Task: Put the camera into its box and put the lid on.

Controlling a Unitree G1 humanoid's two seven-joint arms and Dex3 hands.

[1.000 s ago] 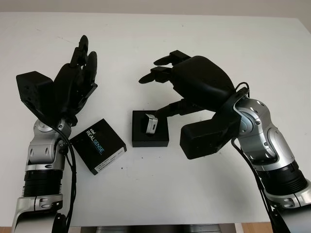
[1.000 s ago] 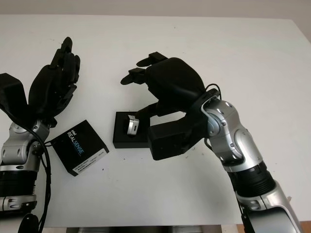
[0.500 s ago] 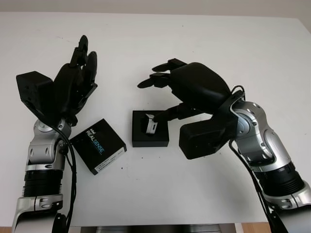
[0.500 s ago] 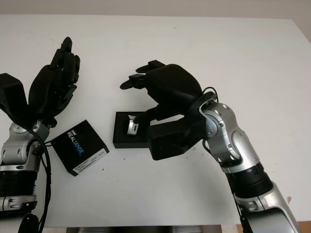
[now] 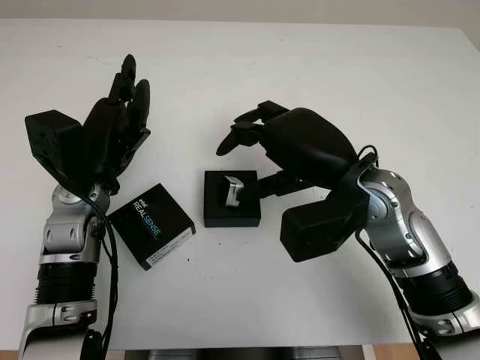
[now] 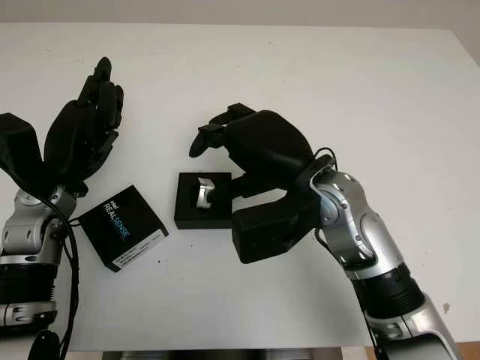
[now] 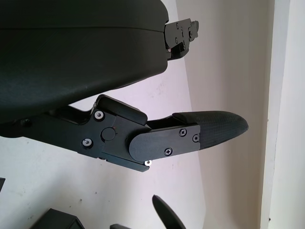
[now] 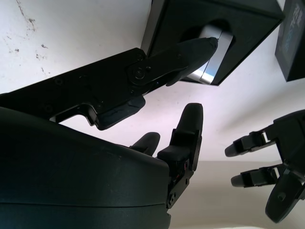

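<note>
The right hand (image 5: 277,150) is hovering empty, fingers loose, its thumb seemingly touching the camera (image 5: 232,190) sitting in the box (image 5: 232,217) just beneath; the left hand (image 5: 112,135) is waiting open above the lid (image 5: 152,225).

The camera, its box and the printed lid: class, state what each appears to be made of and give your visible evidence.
Camera: probably brushed metal, going by its silver-grey sheen and bright highlight.
Box: likely matte black card or foam, since it is dull with a cut-out recess.
Lid: likely printed cardboard, with crisp edges, white lettering and a label on its side.
</note>
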